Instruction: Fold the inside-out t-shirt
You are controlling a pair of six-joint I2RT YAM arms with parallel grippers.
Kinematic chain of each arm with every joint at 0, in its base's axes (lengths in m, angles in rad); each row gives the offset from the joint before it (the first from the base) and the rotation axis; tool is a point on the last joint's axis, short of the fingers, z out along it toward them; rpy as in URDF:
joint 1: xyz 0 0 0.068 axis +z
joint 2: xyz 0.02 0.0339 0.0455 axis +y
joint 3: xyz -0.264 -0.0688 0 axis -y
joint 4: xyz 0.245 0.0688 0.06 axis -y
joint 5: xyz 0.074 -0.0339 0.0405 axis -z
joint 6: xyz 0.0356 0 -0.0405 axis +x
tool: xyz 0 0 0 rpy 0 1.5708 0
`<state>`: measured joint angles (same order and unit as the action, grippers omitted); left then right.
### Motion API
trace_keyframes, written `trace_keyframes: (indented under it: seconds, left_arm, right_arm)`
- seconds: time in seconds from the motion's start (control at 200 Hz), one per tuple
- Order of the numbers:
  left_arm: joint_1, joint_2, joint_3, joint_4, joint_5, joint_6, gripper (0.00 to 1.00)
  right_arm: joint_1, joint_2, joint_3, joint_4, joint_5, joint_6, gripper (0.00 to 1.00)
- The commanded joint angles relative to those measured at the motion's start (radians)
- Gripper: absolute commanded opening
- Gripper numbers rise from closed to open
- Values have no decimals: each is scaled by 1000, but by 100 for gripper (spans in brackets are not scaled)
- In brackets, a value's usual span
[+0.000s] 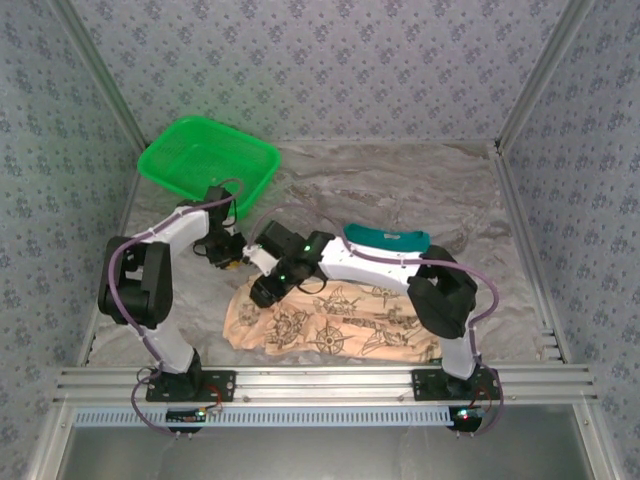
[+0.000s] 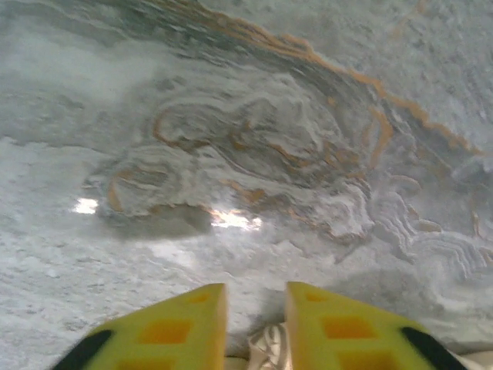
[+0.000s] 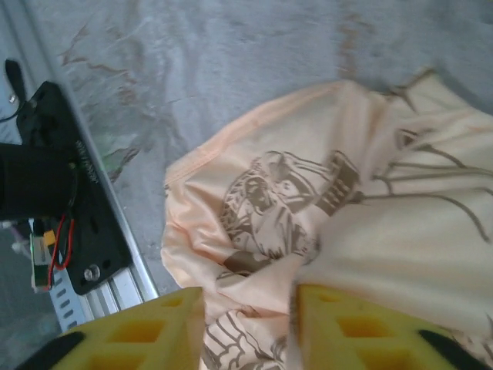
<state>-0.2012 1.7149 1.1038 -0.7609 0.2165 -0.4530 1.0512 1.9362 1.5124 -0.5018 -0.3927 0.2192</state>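
— Overhead, where was the t-shirt (image 1: pixel 330 322)?
— Crumpled at lower centre of the tabletop (image 1: pixel 400 180).
— Left wrist?
— The left fingers (image 2: pixel 177 331) stood slightly apart with cloth between them.
— Right wrist?
— The right fingers (image 3: pixel 347 327) were likewise, at the bottom edge.

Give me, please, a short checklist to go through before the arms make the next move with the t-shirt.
1. Left jaws have hold of cloth: they stand apart with only an edge of the t-shirt between them, at table level. Not ok.
2. Right jaws have hold of cloth: they stand apart with the t-shirt running between them, and the grip itself is hidden. Cannot tell.
3. T-shirt lies flat: it is bunched and wrinkled. Not ok.
4. Teal garment is apart from the t-shirt: the right arm covers the gap. Cannot tell.
5. Green basket is away from the t-shirt. Ok.
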Motion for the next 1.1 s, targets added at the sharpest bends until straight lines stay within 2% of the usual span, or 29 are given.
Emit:
trace_keyframes:
  seconds: [0.0,0.12,0.245,0.31,0.35,0.42,0.495,0.555,0.595,0.645,0.74,0.875,0.89,0.929,0.979,1.094]
  left_arm:
    - [-3,-38,1,-22,113,19,40]
    - [-52,-20,38,-33,141,76,48]
    - [-130,45,103,-60,90,111,53]
    - [-166,79,126,-81,49,116,53]
    - [-184,92,129,-92,5,116,54]
    - [-199,99,102,-84,-59,115,54]
    - [-199,98,63,-62,-53,105,53]
    - [-203,99,33,-48,-41,93,52]
    - [-207,95,15,-37,-30,91,51]
    - [-213,88,-3,-30,-18,95,50]
    - [-211,77,-27,-28,-3,104,42]
    - [-207,68,-40,-18,-24,102,3]
    - [-204,66,-40,-17,-23,101,0]
    - [-194,60,-42,-18,-28,89,0]
    - [-174,44,-51,-21,-37,66,0]
    - [-76,-30,-117,-7,-46,0,0]
  right_arm:
    - [-30,-8,-25,0,-35,4,43]
    - [-132,-132,-140,37,-31,43,47]
    - [-251,-247,-278,72,-101,42,54]
    - [-311,-299,-315,33,-76,45,55]
    - [-338,-343,-375,10,-21,60,55]
    - [-385,-439,-459,-36,179,151,55]
    - [-463,-564,-576,-108,371,323,55]
    - [-518,-671,-676,-203,521,528,56]
    - [-545,-745,-745,-263,589,634,57]
    - [-595,-826,-818,-299,611,704,58]
    - [-721,-901,-884,-357,583,758,62]
    - [-963,-882,-972,-259,427,693,61]
    - [-987,-874,-983,-227,417,683,61]
    - [-1038,-847,-1015,-152,388,648,58]
    - [-1091,-800,-1039,-111,362,642,48]
    - [-1139,-750,-1033,-113,426,645,10]
